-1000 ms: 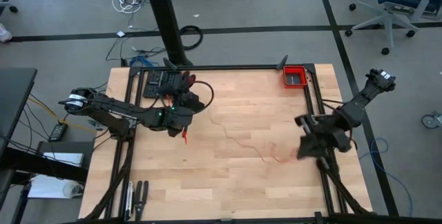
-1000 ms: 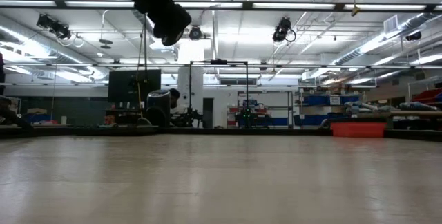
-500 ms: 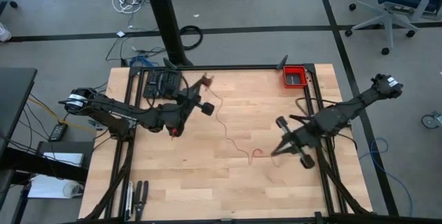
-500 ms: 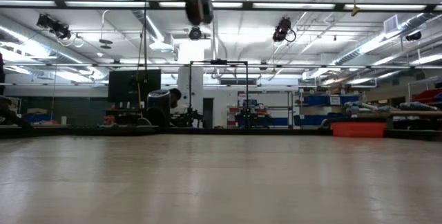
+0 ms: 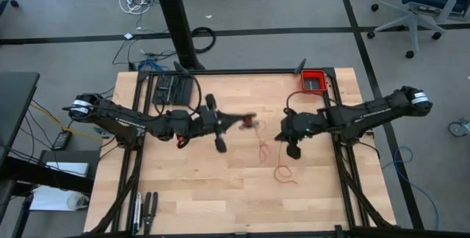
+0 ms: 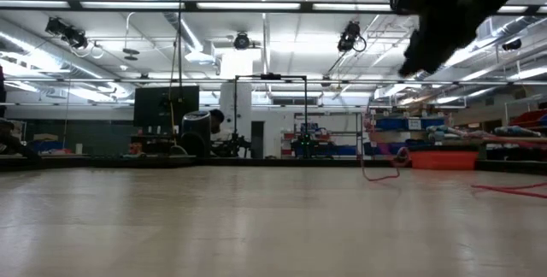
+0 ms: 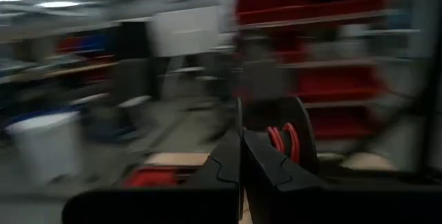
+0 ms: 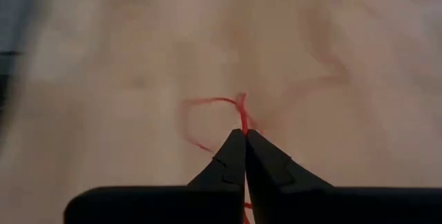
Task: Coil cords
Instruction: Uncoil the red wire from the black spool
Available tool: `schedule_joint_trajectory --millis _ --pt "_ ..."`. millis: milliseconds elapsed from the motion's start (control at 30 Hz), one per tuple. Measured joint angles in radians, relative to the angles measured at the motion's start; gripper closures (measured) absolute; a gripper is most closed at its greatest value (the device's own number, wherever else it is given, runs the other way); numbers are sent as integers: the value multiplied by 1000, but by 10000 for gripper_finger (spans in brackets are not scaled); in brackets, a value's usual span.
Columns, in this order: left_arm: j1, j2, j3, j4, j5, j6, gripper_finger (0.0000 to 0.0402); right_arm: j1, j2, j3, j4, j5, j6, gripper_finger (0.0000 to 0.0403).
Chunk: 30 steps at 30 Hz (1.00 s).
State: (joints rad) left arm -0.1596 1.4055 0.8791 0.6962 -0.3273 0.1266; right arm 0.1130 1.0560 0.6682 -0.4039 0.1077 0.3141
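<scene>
The thin red cord [image 5: 262, 150] lies in slack curls on the wooden table right of its middle, with a tail [image 5: 283, 173] nearer the front edge. My left gripper [image 5: 251, 123] reaches in from the left, held level above the table, shut, with red turns [image 7: 284, 138] on a small black spool held at its fingertips. My right gripper [image 5: 278, 136] comes from the right, slanting down, shut on the cord [image 8: 242, 117]. In the low view a strand [image 6: 377, 162] hangs below the right arm [image 6: 444, 16]. My left gripper holds a black spool by its rim, with several turns of the cord [image 7: 284, 138] wound on the spool; the fingers are shut and point level toward the table's right. Whether a strand also lies between them does not show. My right gripper pinches a single strand [image 8: 242, 126] between its fingertips, slanting down from the right. The cord runs on from the tips in a slack loop [image 8: 200, 113] onto the table.
A red bin [image 5: 313, 81] stands at the far right corner. A black device [image 5: 172, 89] sits at the far left of the table. Bare wood [image 5: 191, 186] lies along the near side.
My right gripper has come down and gone toward the table's left and far side, close to the left gripper, turning as it went. My left gripper has swung toward the right and rolled until it points level. The cord, earlier strung across the table, now lies gathered in slack curls.
</scene>
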Motion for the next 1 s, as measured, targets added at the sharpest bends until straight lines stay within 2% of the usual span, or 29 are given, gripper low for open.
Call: schedule_joint_trajectory --millis 100,167,300,433,667,767,900,1000 --pt "0 0 0 -34 168 1 392 -68 12 0 -99 128 85 401" --pt "0 0 0 -71 232 21 392 -110 11 0 -155 231 136 401" --pt "0 0 0 -199 231 108 392 -167 -21 0 -254 429 230 401" --pt "1 0 0 -379 75 191 392 -174 -83 0 -296 596 282 402" --pt "1 0 0 -676 -323 244 392 -113 -222 0 -244 785 272 402" --pt "1 0 0 -745 -480 242 392 -64 -282 0 -136 814 182 402" --pt "1 0 0 -788 -657 240 392 34 -339 0 113 813 5 403" --pt "1 0 0 -797 -746 240 392 126 -356 0 331 757 -153 403"
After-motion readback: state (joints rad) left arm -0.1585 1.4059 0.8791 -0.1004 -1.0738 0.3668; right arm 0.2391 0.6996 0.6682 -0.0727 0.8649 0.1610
